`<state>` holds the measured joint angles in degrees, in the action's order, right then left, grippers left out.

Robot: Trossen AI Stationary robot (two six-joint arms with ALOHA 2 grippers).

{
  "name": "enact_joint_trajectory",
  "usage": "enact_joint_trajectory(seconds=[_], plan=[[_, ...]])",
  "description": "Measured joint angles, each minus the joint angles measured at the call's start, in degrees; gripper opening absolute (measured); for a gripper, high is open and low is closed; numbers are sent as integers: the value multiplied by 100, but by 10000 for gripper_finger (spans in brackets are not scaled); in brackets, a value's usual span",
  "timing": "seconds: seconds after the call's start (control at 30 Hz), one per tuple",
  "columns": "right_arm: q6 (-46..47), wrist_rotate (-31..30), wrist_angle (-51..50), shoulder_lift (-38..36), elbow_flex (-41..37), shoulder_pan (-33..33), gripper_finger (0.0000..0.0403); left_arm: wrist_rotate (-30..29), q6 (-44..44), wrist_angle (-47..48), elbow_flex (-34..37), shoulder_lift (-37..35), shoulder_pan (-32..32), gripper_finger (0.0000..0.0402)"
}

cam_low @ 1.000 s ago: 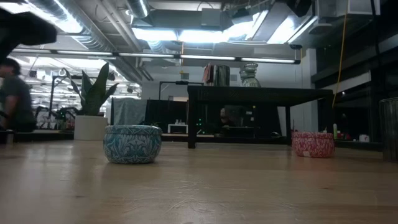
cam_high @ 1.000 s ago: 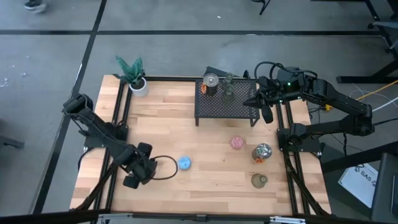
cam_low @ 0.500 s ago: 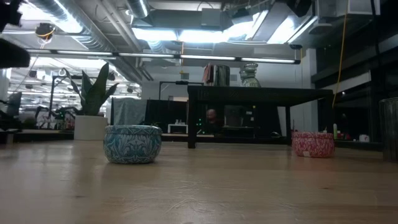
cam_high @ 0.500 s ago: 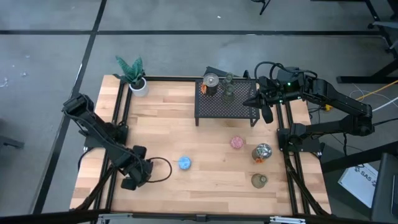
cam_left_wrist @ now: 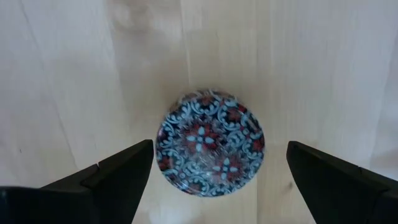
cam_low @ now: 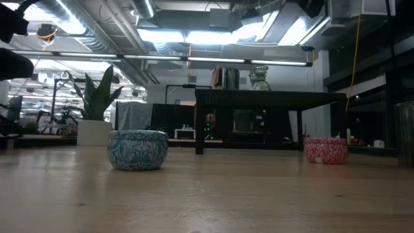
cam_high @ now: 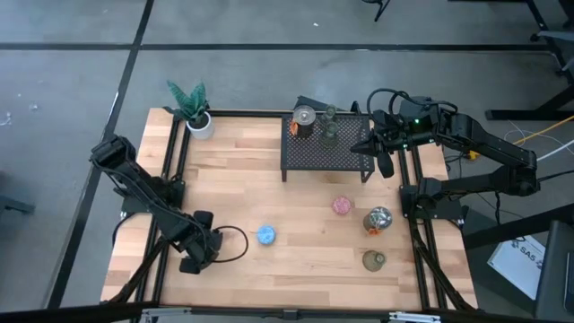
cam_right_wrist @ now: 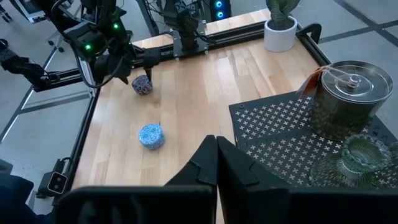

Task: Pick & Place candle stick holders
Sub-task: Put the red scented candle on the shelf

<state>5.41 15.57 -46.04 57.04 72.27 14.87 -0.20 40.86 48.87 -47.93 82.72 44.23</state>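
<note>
Landmark: black perforated metal rack [cam_high: 326,152] standing at the far edge of the pale wooden table [cam_high: 269,188].
On the rack: a silvery lidded tin holder [cam_high: 305,119] and an olive-green glass holder [cam_high: 331,133], side by side.
Left gripper [cam_high: 191,254]: well away from the rack at the table's near-left, fingers spread wide, holding nothing, directly above a small round dark holder with a red-and-blue pattern [cam_left_wrist: 209,142] that sits on the wood between the fingers, apparently untouched.
Blue patterned round holder [cam_high: 266,235]: on the table just beside the left gripper, on its rack side.
Pink round holder [cam_high: 342,205]: in front of the rack.
Right gripper [cam_high: 385,163]: at the rack's right end, fingers pressed together, empty.
</note>
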Motion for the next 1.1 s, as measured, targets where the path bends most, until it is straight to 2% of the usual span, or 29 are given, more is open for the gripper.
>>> enact_joint_trajectory(seconds=[0.63, 0.87, 1.1], plan=[[15, -2, -2, 0, 0, 0, 0, 69, 51, -435, 437, 37, -2, 366], [15, -12, -4, 0, 0, -1, 0, 99, 40, -822, 455, 37, -2, 366], [17, -78, -4, 0, 0, -2, 0, 132, 40, -800, 455, 57, -2, 365]])
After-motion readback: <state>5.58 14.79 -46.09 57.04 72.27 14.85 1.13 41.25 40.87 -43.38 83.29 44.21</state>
